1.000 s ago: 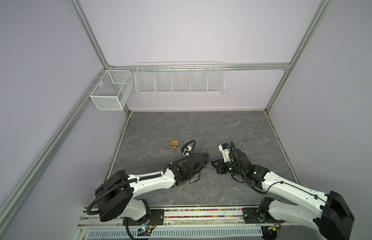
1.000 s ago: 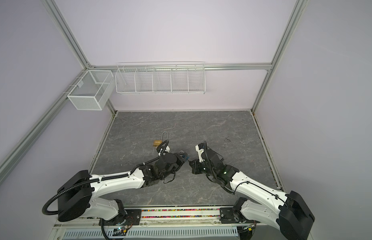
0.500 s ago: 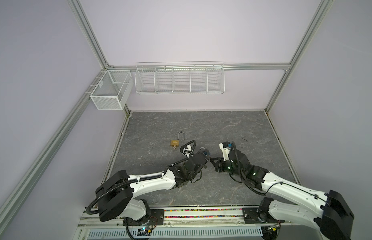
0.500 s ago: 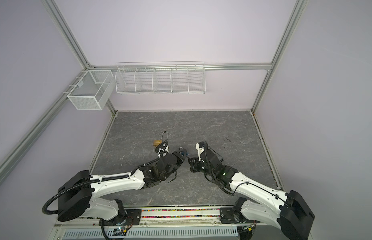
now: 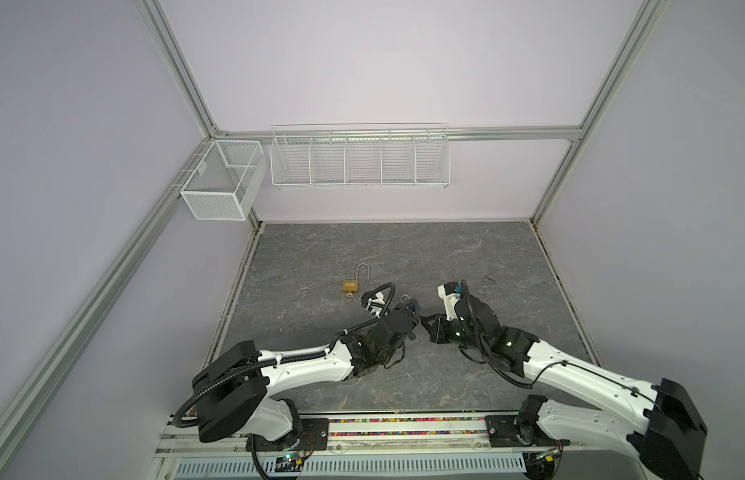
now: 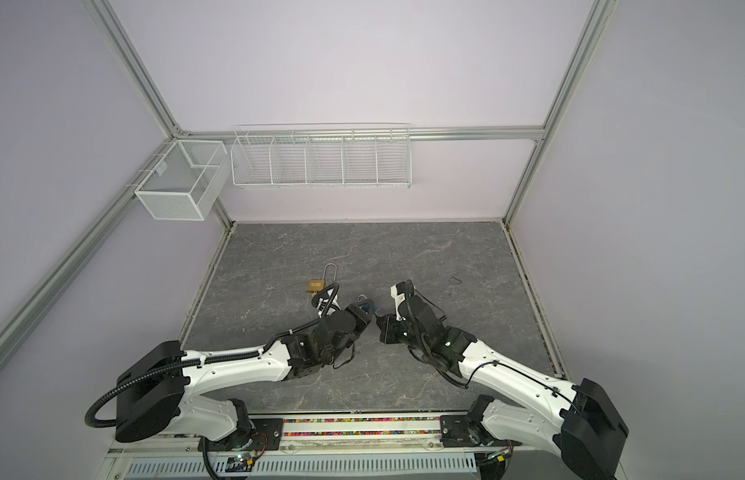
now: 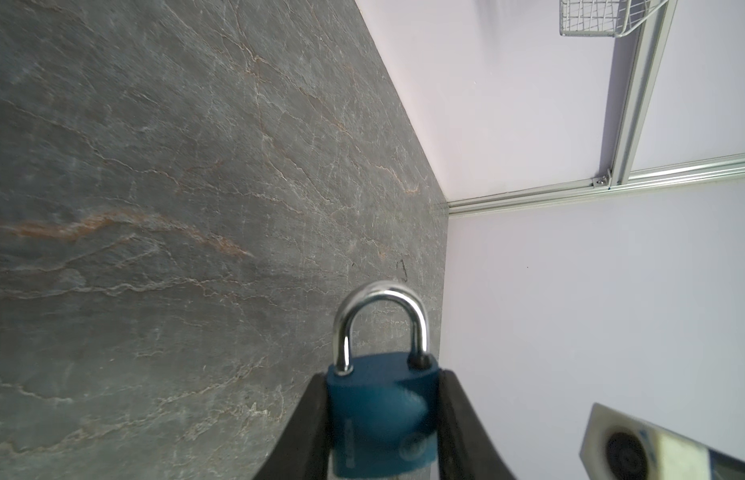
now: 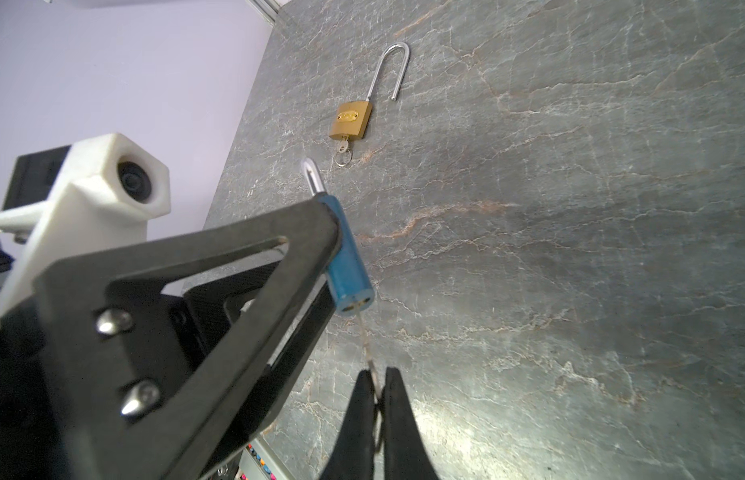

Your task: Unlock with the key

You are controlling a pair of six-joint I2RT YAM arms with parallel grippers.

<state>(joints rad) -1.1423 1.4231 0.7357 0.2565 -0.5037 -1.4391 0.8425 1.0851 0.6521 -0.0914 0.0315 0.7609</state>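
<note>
Now, left gripper [image 7: 381, 376]: clamped on the blue padlock [image 7: 381, 415] by its two narrow sides, holding it clear of the desk [image 5: 445, 257].
Blue padlock: above the middle of the desk, somewhat nearer the front edge, in both top views [image 5: 411, 307] [image 6: 366, 308]. Its silver shackle [image 7: 381, 316] sits in the body on both legs. Its keyhole end faces the right gripper.
Right gripper [image 8: 377, 372]: fingers together, pinching the key [image 8: 366, 338] by its head.
Key: a thin shaft running from the right gripper's fingertips to the keyhole end of the blue padlock. The tip meets that end, but it is blurred, so how far it has entered cannot be told.
Brass padlock [image 8: 352, 120]: flat on the desk, left of the middle and further toward the back edge than the left gripper, apart from both grippers. Its long shackle is swung open and its own small ringed key sits in its base.
</note>
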